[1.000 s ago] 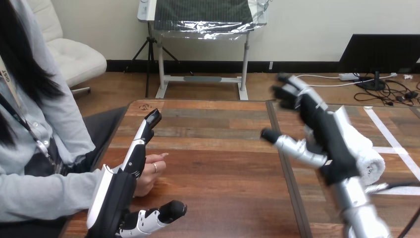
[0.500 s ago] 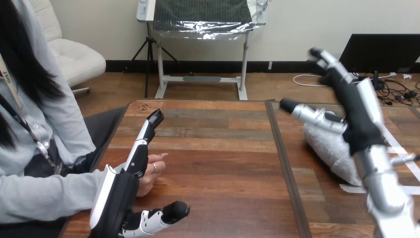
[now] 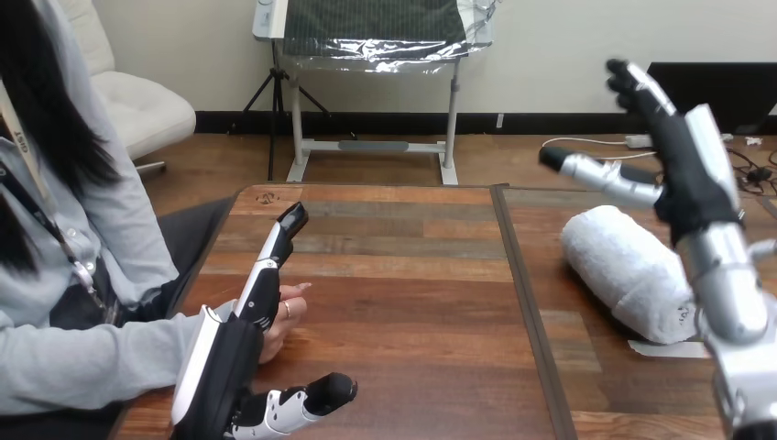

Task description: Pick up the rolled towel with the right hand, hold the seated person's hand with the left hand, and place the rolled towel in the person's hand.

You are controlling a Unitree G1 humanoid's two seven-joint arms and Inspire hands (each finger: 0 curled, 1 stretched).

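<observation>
The robot's black left hand with white back shells (image 3: 220, 367) sits low at the view's lower left. Its black-and-white jointed fingers (image 3: 266, 275) are straight and point forward and up, with the thumb (image 3: 307, 401) spread to the right. The black right hand (image 3: 689, 170) stands high at the upper right on its silver forearm (image 3: 730, 280), which rises from the bottom right corner. Its straight fingers (image 3: 641, 87) point up and left, thumb (image 3: 600, 174) stretched leftward.
</observation>
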